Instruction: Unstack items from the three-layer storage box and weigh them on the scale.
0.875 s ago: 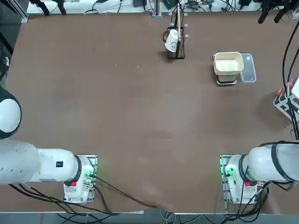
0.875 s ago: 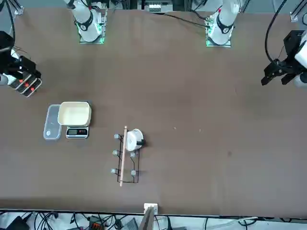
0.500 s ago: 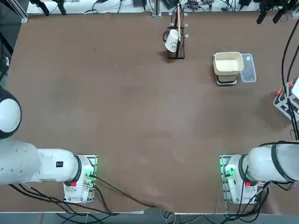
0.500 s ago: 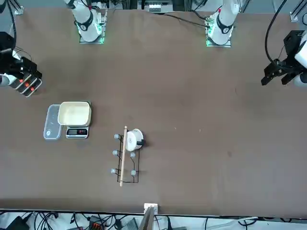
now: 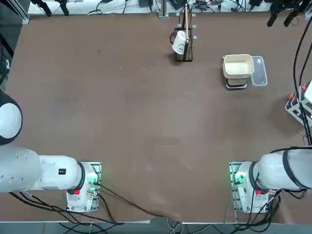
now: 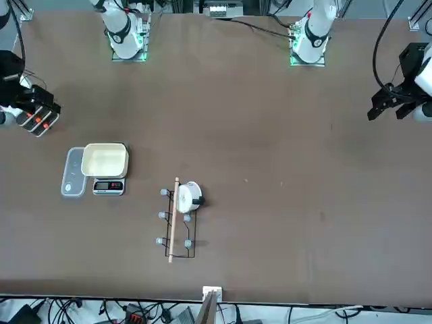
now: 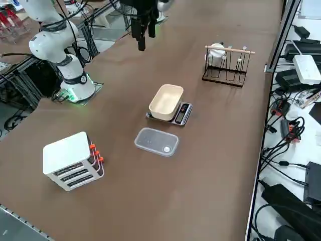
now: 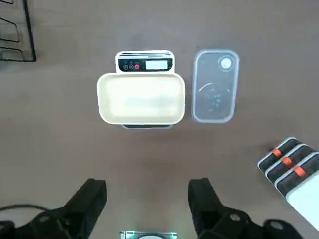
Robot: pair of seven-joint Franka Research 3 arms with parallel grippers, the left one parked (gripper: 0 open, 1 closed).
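At the near edge of the table point(image 5: 156, 122), toward its right corner, stands the white base point(image 5: 246, 187) of the right arm, with black cables point(image 5: 265, 222) bunched beside it. The arm reaches up from there, and its right gripper point(image 8: 147, 196) hangs high above the tabletop, between that base and the scale, pointing down. Its two black fingers point(image 8: 94, 196) are spread wide, with nothing between them.

Close to the right edge of the table sits the three-layer storage box point(image 7: 73, 160), upright and turned at an angle. It has a plain white top and white-edged layers, and three small orange tabs point(image 7: 97, 153) show on the side that is turned toward the far edge. What lies inside the layers cannot be made out.

Farther in from the right edge and closer to the far one, a clear plastic container point(image 7: 156, 141) lies flat. Just beside it, on the side toward the left edge, is the scale point(image 7: 182, 114); its cream tray point(image 7: 166, 102) sits on top, and its display strip faces the far edge.

Near the far edge, around its middle, stands a black wire rack point(image 7: 225, 73) with a wooden bar point(image 7: 230, 49) along its top. A white mug point(image 7: 216, 51) is on the rack.
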